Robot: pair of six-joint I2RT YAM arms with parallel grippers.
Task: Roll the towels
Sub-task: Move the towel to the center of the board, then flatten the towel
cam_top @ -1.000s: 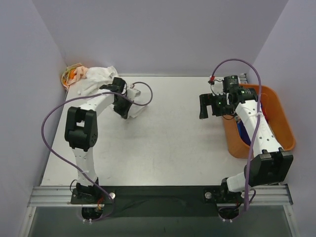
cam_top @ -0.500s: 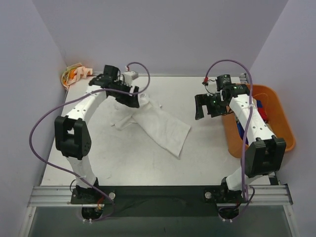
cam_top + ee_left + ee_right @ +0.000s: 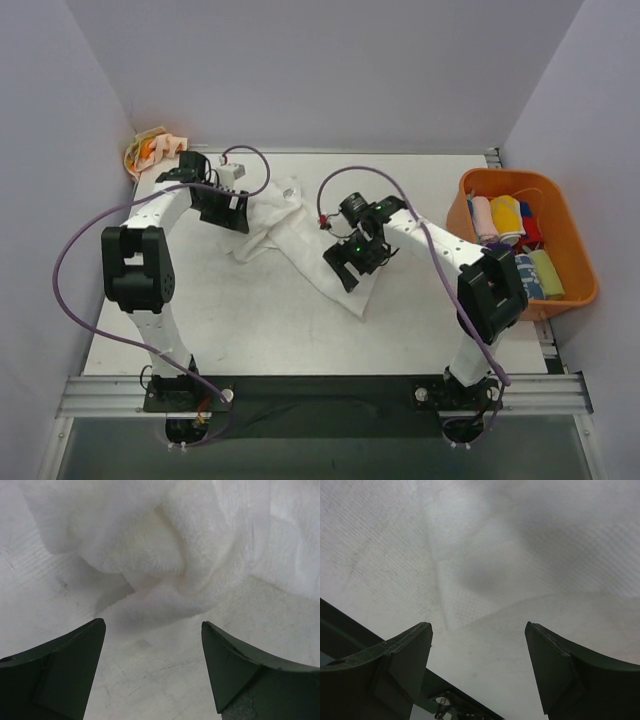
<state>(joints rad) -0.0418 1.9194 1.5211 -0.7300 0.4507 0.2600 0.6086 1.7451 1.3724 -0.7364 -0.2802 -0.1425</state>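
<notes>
Lilac walls are enclosing a pale counter [image 3: 260, 320]; the white towel [image 3: 295, 240] is lying crumpled left of centre. Left fingers [image 3: 60, 670] are hanging apart over a bunched fold. Right fingers [image 3: 385, 675] are hovering apart above its flat end; I'd be spreading it flat before rolling.

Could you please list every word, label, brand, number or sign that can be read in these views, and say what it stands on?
None: no view shows any legible text. The white towel, the table, the orange bin and the rolled towels in it bear no readable writing.
</notes>
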